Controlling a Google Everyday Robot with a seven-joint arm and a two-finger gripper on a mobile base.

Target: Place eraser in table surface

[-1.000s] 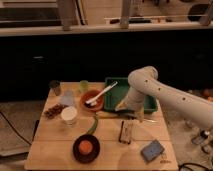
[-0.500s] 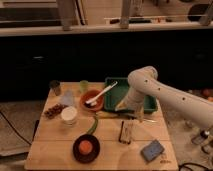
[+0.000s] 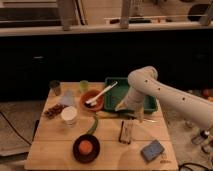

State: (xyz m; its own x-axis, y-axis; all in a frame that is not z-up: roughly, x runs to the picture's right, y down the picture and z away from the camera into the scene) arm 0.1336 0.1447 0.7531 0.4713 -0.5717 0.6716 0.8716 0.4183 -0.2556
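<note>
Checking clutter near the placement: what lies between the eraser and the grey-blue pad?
Nothing: the camera view shows bare table surface between the eraser and the grey-blue pad. The end effector hangs behind the eraser, near the green tray's front edge.

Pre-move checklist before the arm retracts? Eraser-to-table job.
1. Eraser on table surface: ok, it lies flat on the planks.
2. Eraser outside green tray: ok, it sits in front of the tray.
3. Gripper clear of the eraser: ok; it hangs just behind and above it, near the tray's front edge.
4. Eraser apart from grey-blue pad: ok.
5. Eraser apart from dark bowl: ok.
</note>
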